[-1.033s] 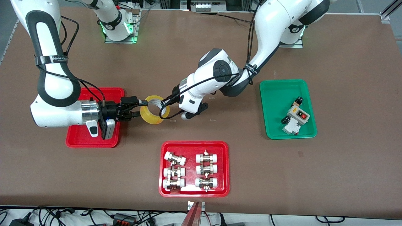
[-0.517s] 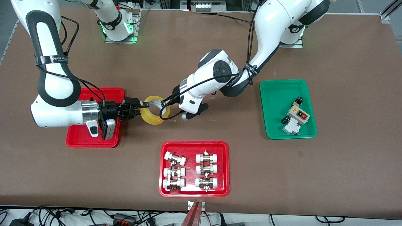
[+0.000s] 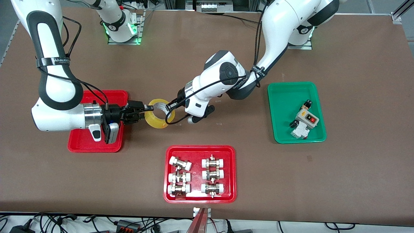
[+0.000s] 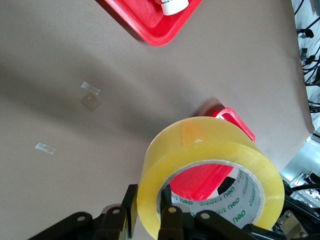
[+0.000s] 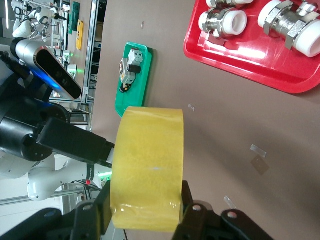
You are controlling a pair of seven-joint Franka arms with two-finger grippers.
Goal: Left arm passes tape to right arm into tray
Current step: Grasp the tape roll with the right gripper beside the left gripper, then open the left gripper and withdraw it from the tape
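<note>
right gripper [image 3: 144,111]: it comes in at the 9 o'clock side of the tape [image 3: 159,113] and its fingers are squeezed on the roll's wall. In the right wrist view the two black fingers [image 5: 102,210] press the yellow band from both sides.

tape: it is up in the air, over the bare table [image 3: 207,48], between the plain red tray [image 3: 77,144] and the left arm's wrist. Both grippers have it at once.

how the tape looks: a fat ring, see-through yellow, with a pale core that has small green writing on it. It stands on edge, so its hole shows to the front camera.

how it may handle: I think it is light and stiff, so it will not squash. The outside looks smooth and may slip. The best hold is one finger in the hole and one outside.

left gripper [image 3: 171,108]: at the 3 o'clock side of the roll, pinched on its wall, one finger [image 4: 169,220] inside the hole.

tray: at 9 o'clock from the tape, under the right arm's wrist.

next, I think: the left gripper lets go.
</note>
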